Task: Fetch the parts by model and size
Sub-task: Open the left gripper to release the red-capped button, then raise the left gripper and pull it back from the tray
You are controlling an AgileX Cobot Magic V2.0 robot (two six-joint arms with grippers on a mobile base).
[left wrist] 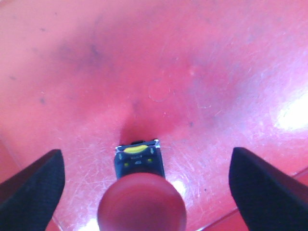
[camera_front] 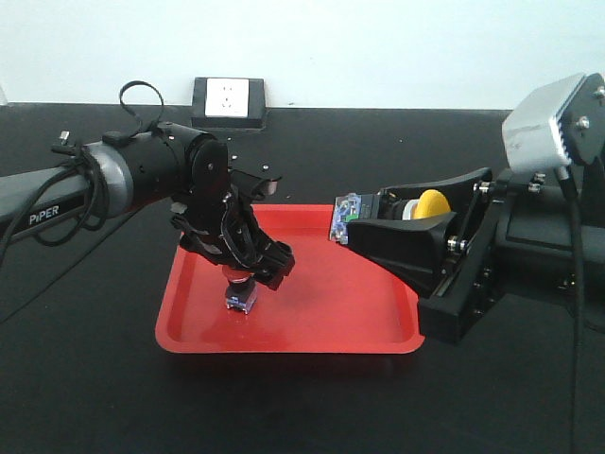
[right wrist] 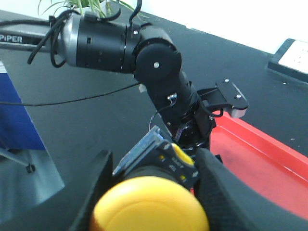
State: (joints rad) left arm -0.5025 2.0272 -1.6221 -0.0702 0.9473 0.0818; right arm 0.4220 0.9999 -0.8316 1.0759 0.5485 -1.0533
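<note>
Standing on the red plastic tray (camera_front: 350,317), the red-capped push-button switch (left wrist: 142,204) sits between the released jaws of the left gripper (left wrist: 144,161); the right gripper (camera_front: 364,225) clenches the yellow-capped push-button switch (camera_front: 433,202) above the tray's right side.

Left gripper (left wrist: 144,161) jaws spread, right gripper (camera_front: 364,218) clamping yellow switch (camera_front: 433,202)

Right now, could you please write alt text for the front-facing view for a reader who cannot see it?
The right claw holds a yellow switch sideways at the edge of a red tray on a black table. The left claw, open, straddles a red switch standing on the tray.
</note>
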